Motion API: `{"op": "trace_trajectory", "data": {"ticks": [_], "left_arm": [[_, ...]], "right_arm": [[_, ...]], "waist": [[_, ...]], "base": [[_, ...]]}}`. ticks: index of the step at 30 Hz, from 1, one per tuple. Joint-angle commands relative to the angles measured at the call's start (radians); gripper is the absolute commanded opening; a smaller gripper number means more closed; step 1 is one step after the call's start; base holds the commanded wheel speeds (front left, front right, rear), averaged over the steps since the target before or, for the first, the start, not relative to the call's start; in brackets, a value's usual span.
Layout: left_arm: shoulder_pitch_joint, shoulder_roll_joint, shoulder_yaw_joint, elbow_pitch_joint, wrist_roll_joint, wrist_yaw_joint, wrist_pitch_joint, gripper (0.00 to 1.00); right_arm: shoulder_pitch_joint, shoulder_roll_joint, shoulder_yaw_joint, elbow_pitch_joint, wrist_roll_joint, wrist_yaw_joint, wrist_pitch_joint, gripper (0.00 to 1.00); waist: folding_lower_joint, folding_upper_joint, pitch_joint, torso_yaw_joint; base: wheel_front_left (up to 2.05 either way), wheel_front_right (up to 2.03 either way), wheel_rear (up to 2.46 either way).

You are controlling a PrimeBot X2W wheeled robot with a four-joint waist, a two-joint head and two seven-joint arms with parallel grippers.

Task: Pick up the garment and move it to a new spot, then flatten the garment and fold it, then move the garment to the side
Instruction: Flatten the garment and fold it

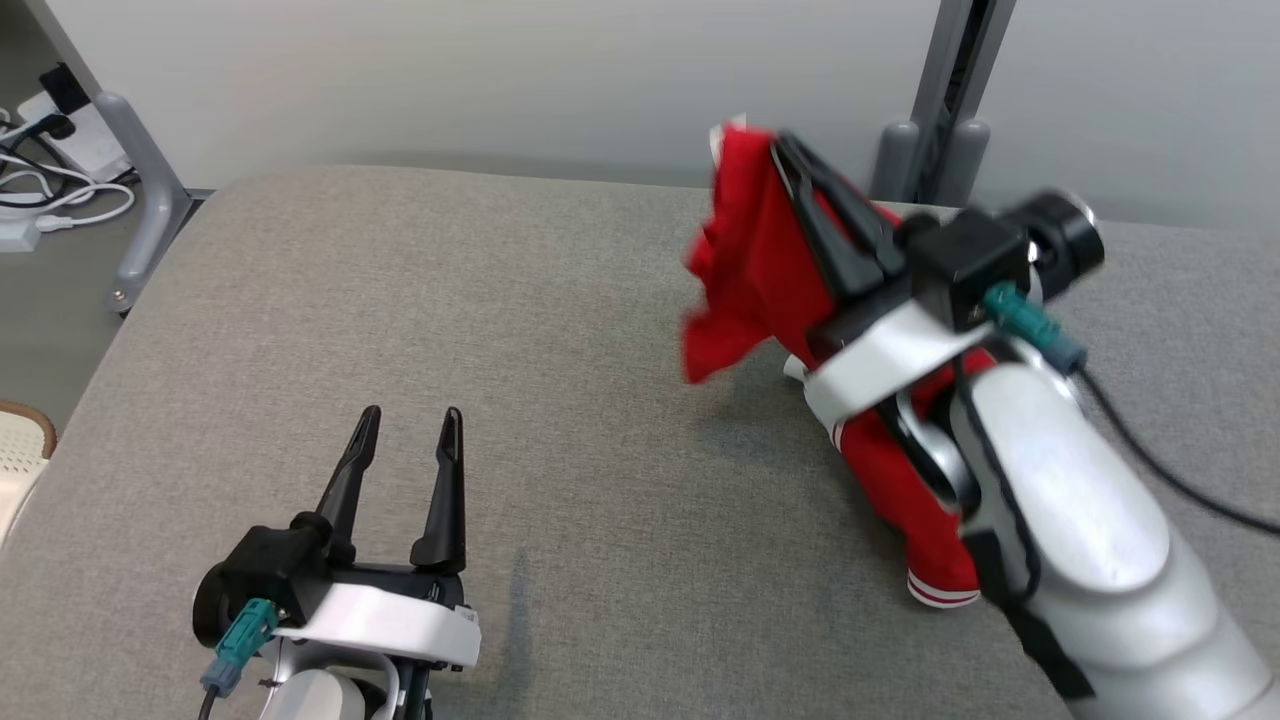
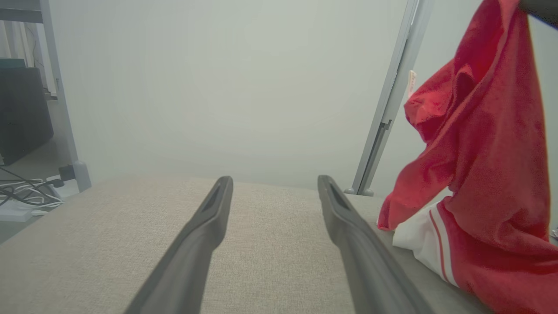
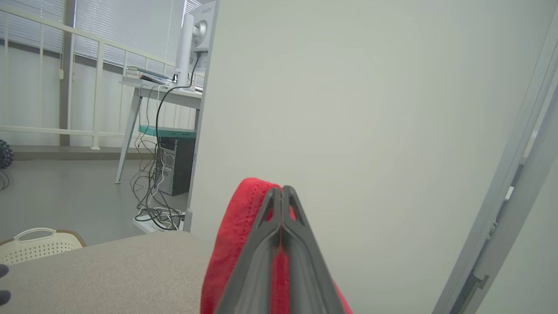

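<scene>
Left gripper [image 1: 412,415] sits low, fingers spread wide, holding nothing. Right gripper [image 1: 786,150] is raised, fingers pressed together on the garment [image 1: 755,250], its pale forearm [image 1: 1080,520] slanting up behind.

The red garment [image 1: 750,270] is hanging bunched from its top edge. Its white-striped hem is trailing on the pad [image 1: 500,300].

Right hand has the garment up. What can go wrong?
1. The right hand pinches just a fold of the garment; it may slip out mid-move.
2. The garment's striped lower end lies on the grey surface under the forearm and may drag or snag.
3. The left hand is open, apart: no backup grip.
</scene>
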Motion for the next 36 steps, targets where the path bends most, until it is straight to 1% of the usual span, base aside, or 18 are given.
{"op": "trace_trajectory", "data": {"ticks": [1, 3, 4, 7, 10, 13, 15, 20, 23, 28, 30, 31, 32, 33, 36], "left_arm": [[0.003, 0.004, 0.005, -0.002, 0.000, 0.001, -0.003, 1.00], [0.019, 0.004, 0.009, -0.003, -0.004, 0.002, -0.003, 1.00], [0.023, 0.004, 0.010, -0.002, -0.005, 0.002, -0.003, 1.00], [0.034, 0.004, 0.017, -0.001, -0.006, 0.005, -0.003, 1.00], [0.045, 0.003, 0.021, -0.006, -0.007, 0.008, -0.003, 1.00], [0.053, 0.004, 0.023, -0.012, -0.009, 0.013, -0.003, 1.00], [0.051, 0.004, 0.026, -0.017, -0.012, 0.014, -0.003, 1.00], [0.020, 0.003, 0.018, -0.019, -0.012, 0.007, -0.003, 1.00], [0.001, 0.003, 0.019, -0.013, -0.004, 0.002, -0.003, 1.00], [-0.030, 0.003, 0.031, 0.004, 0.020, -0.014, -0.003, 1.00], [-0.039, 0.003, 0.035, 0.007, 0.026, -0.019, -0.003, 1.00], [-0.043, 0.003, 0.035, 0.009, 0.028, -0.022, -0.003, 1.00], [-0.048, 0.004, 0.036, 0.011, 0.029, -0.022, -0.003, 1.00], [-0.051, 0.004, 0.037, 0.011, 0.031, -0.022, -0.003, 1.00], [-0.058, 0.004, 0.038, 0.015, 0.035, -0.024, -0.003, 1.00]], "right_arm": [[-0.003, -0.002, -0.003, -0.004, -0.004, 0.000, -0.005, 0.00], [-0.073, 0.006, -0.017, -0.008, 0.118, 0.000, -0.021, 0.00], [-0.102, 0.007, -0.028, -0.013, 0.158, 0.000, -0.027, 0.00], [-0.166, 0.011, -0.069, -0.033, 0.230, 0.000, -0.050, 0.00], [-0.182, 0.008, -0.148, -0.021, 0.257, 0.000, -0.071, 0.00], [-0.138, 0.007, -0.228, 0.023, 0.246, 0.000, -0.063, 0.00], [-0.082, -0.023, -0.280, 0.060, 0.226, 0.000, -0.051, 0.00], [0.097, -0.080, -0.427, 0.189, 0.240, 0.000, 0.005, 0.00], [0.184, -0.113, -0.500, 0.268, 0.225, 0.000, 0.010, 0.00], [0.241, -0.105, -0.619, 0.369, 0.209, 0.000, -0.023, 0.00], [0.245, -0.105, -0.647, 0.407, 0.176, 0.000, -0.026, 0.00], [0.240, -0.102, -0.655, 0.418, 0.159, 0.000, -0.035, 0.30], [0.234, -0.090, -0.664, 0.425, 0.149, 0.000, -0.043, 0.89], [0.225, -0.078, -0.674, 0.429, 0.145, 0.000, -0.050, 1.00], [0.211, -0.070, -0.690, 0.427, 0.135, 0.000, -0.065, 1.00]], "waist": [[0.0000, 0.0000, -0.002, 0.002], [0.0000, 0.0000, -0.015, 0.010], [0.0000, 0.0000, -0.019, 0.011], [0.0000, 0.0000, -0.031, 0.010], [0.0000, 0.0000, -0.035, 0.005], [0.0000, 0.0000, -0.033, -0.004], [0.0000, 0.0000, -0.025, -0.013], [0.0000, 0.0000, 0.017, -0.039], [0.0000, 0.0000, 0.045, -0.057], [0.0000, 0.0000, 0.086, -0.097], [0.0000, 0.0000, 0.096, -0.112], [0.0000, 0.0000, 0.099, -0.118], [0.0000, 0.0000, 0.101, -0.124], [0.0000, 0.0000, 0.102, -0.131], [0.0000, 0.0000, 0.102, -0.141]], "base": [[0.00, 0.00, 0.00], [0.00, 0.00, 0.00], [0.00, 0.00, 0.00], [0.00, 0.00, 0.00], [0.00, 0.00, 0.00], [0.00, 0.00, 0.00], [0.00, 0.00, 0.00], [0.00, 0.00, 0.00], [0.00, 0.00, 0.00], [0.00, 0.00, 0.00], [0.00, 0.00, 0.00], [0.00, 0.00, 0.00], [0.00, 0.00, 0.00], [0.00, 0.00, 0.00], [0.00, 0.00, 0.00]]}}
